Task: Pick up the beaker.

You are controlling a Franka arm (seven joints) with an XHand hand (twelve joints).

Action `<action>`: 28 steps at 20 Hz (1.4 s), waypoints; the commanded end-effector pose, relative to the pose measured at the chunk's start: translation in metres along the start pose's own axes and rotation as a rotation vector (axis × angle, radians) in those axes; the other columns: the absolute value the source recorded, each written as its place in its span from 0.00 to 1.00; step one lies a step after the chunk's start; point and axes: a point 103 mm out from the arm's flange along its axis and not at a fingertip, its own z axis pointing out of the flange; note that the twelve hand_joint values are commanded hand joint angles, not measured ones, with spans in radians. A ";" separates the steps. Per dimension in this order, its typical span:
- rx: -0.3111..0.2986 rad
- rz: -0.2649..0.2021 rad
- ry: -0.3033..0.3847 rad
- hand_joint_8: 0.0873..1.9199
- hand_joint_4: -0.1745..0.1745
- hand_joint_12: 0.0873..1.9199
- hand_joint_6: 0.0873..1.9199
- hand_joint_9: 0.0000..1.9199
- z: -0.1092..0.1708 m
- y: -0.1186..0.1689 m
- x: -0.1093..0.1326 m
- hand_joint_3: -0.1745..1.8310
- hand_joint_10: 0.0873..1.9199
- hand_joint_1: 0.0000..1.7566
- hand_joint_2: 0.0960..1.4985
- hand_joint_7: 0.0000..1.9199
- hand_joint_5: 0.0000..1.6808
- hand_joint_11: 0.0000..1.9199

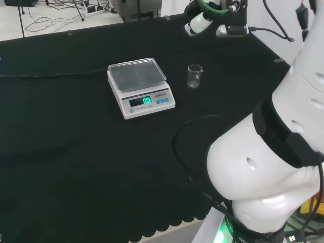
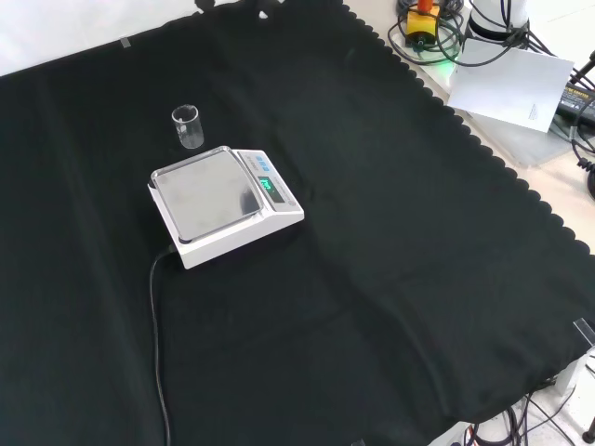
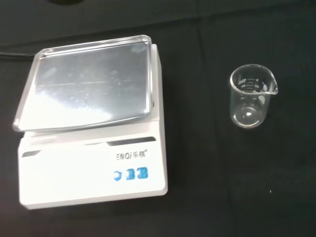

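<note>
A small clear glass beaker (image 1: 194,76) stands upright on the black cloth, just right of the white scale (image 1: 140,87) in the head view. From the front, the beaker (image 2: 188,127) is behind the scale (image 2: 218,195), a short gap apart. The wrist view looks down on the beaker (image 3: 251,96): it is empty, has a pouring spout and printed marks, and stands beside the scale (image 3: 89,123). Nothing touches it. A black and white part of the arm's end (image 1: 223,20) with a green cable hangs high at the head view's top edge.
The scale has a bare steel pan (image 2: 206,190) and a lit display (image 1: 140,100). Its thin cable (image 2: 156,325) trails over the cloth toward the front. The cloth's scalloped edge (image 2: 483,153) runs along the right of the front view, with a paper sheet (image 2: 511,84) beyond it.
</note>
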 end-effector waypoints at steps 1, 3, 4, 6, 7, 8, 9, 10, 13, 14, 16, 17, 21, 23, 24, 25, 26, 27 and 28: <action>-0.003 0.018 0.015 0.29 0.54 0.76 0.07 0.24 0.013 0.038 -0.024 0.36 0.36 0.38 0.48 0.17 0.26 0.02; -0.001 0.018 0.004 0.29 0.54 0.76 0.07 0.24 0.018 0.044 -0.027 0.36 0.36 0.38 0.48 0.17 0.26 0.02; -0.003 0.018 -0.010 0.29 0.54 0.76 0.07 0.24 0.021 0.048 -0.029 0.36 0.36 0.38 0.48 0.17 0.26 0.02; 0.002 0.016 -0.015 0.29 0.53 0.76 0.07 0.23 0.025 0.054 -0.033 0.36 0.36 0.38 0.48 0.17 0.27 0.02; 0.007 0.014 -0.013 0.29 0.53 0.76 0.08 0.23 0.026 0.057 -0.035 0.36 0.36 0.38 0.48 0.17 0.27 0.02; 0.007 0.012 -0.013 0.29 0.53 0.76 0.08 0.23 0.028 0.060 -0.036 0.36 0.36 0.38 0.48 0.17 0.27 0.02; 0.007 0.009 -0.011 0.29 0.53 0.76 0.08 0.23 0.029 0.063 -0.038 0.36 0.36 0.38 0.48 0.17 0.27 0.02; 0.007 0.005 -0.011 0.29 0.53 0.76 0.08 0.23 0.031 0.066 -0.039 0.36 0.36 0.38 0.48 0.17 0.27 0.02; 0.024 -0.006 -0.011 0.29 0.52 0.76 0.08 0.23 0.040 0.076 -0.044 0.36 0.36 0.38 0.48 0.17 0.28 0.02; 0.032 -0.009 -0.010 0.29 0.52 0.76 0.08 0.23 0.044 0.080 -0.045 0.36 0.36 0.38 0.48 0.17 0.28 0.02; 0.047 -0.013 -0.008 0.29 0.52 0.76 0.08 0.23 0.051 0.089 -0.048 0.36 0.36 0.39 0.48 0.17 0.28 0.02; 0.054 -0.015 -0.004 0.29 0.52 0.76 0.08 0.23 0.054 0.094 -0.050 0.36 0.36 0.39 0.48 0.17 0.28 0.02; 0.072 -0.022 0.000 0.29 0.52 0.76 0.08 0.23 0.065 0.109 -0.054 0.35 0.36 0.39 0.48 0.17 0.28 0.02; 0.077 -0.028 0.000 0.30 0.51 0.76 0.08 0.23 0.070 0.115 -0.054 0.35 0.36 0.39 0.48 0.17 0.29 0.02; 0.082 -0.031 -0.001 0.30 0.51 0.76 0.08 0.23 0.072 0.119 -0.054 0.35 0.36 0.39 0.48 0.17 0.29 0.02; 0.088 -0.034 -0.001 0.30 0.51 0.76 0.08 0.23 0.075 0.121 -0.054 0.35 0.36 0.39 0.48 0.17 0.29 0.02; 0.095 -0.035 0.000 0.30 0.51 0.76 0.09 0.23 0.078 0.124 -0.054 0.35 0.36 0.39 0.48 0.17 0.29 0.02; 0.101 -0.035 0.002 0.30 0.51 0.76 0.09 0.23 0.080 0.127 -0.055 0.35 0.36 0.39 0.48 0.17 0.29 0.02; 0.114 -0.035 0.008 0.30 0.51 0.76 0.09 0.23 0.084 0.130 -0.056 0.35 0.36 0.39 0.48 0.17 0.29 0.02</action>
